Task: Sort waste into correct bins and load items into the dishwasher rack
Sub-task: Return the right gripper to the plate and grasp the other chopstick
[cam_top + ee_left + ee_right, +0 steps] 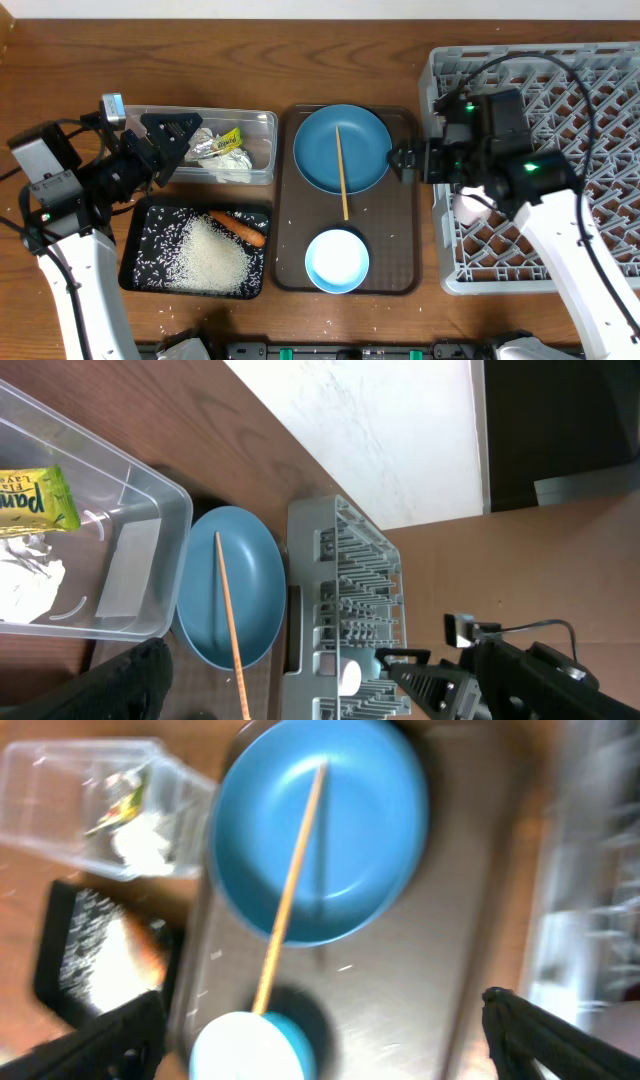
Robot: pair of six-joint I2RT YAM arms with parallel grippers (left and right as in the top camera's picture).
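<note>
Wooden tabletop (200,60), overhead: the right pincer (405,160) hovers beside the blue plate (365,150). The left pincer (172,135) hangs released over the clear tub (262,120). Loading the rack (600,100) seems in hand.

Left wrist: the chopstick (230,625) lies lengthwise across the plate, overhanging its rim.

Right wrist: spread fingers (110,1040) grasp nothing; next, a pinch across the stick's axis.

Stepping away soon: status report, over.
Left gripper open over clear plastic tub; right gripper open by grey pegged rack. Round blue plate, wooden chopstick, light-blue bowl on brown tray, not yet racked. No obstruction seen.
</note>
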